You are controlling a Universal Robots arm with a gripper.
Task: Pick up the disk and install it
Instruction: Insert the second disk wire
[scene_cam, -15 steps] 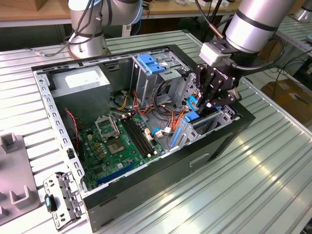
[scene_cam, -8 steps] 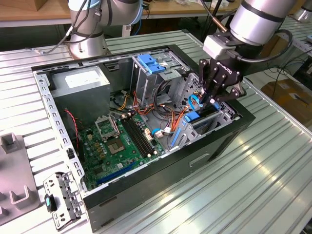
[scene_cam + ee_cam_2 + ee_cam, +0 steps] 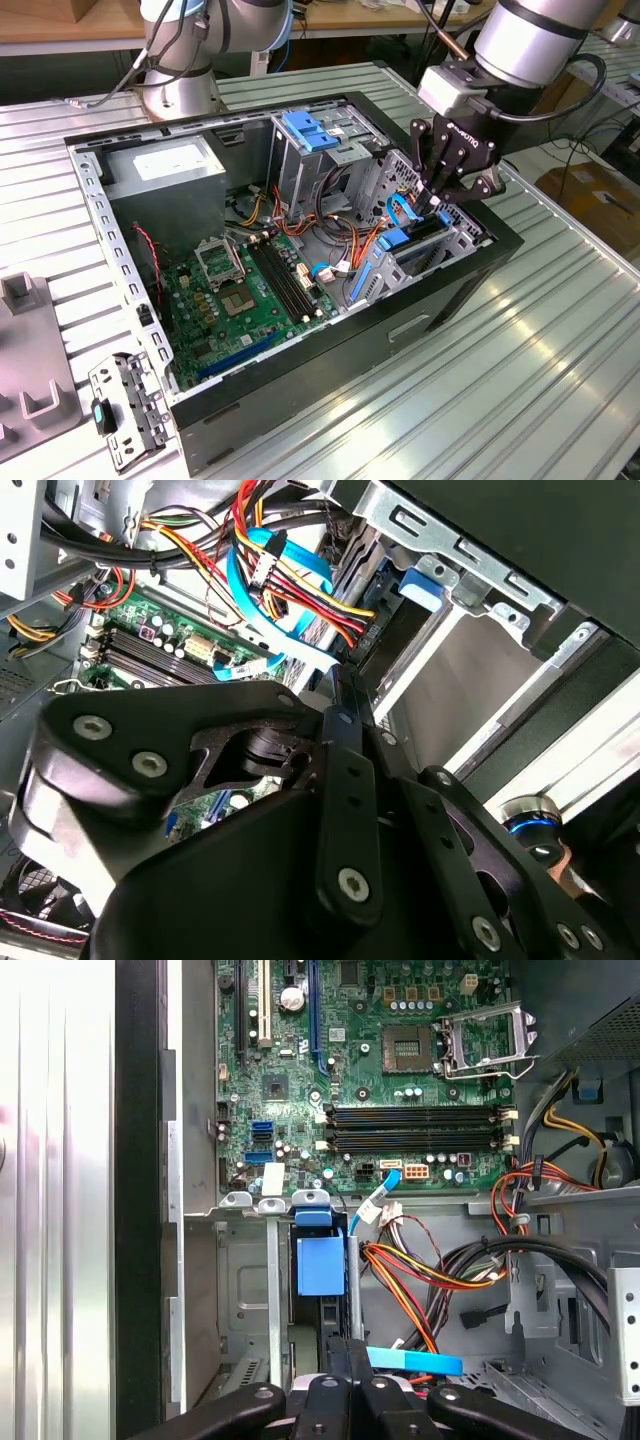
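- While poised over the drive cage at the exterior view's right end of the open black tower computer case (image 3: 420,330), black two-finger gripper (image 3: 441,205) on the silver arm; fingers drawn together, closed or nearly so, nothing visibly clamped.
- Black disk in its bright blue carrier rail (image 3: 320,1265) seated in the grey metal drive bay, just beside the fingertips in the first wrist view.
- Green motherboard (image 3: 400,1070) and red, yellow, orange wiring (image 3: 290,575).
- Ribbed aluminium table (image 3: 560,340) beneath; wooden benches behind.
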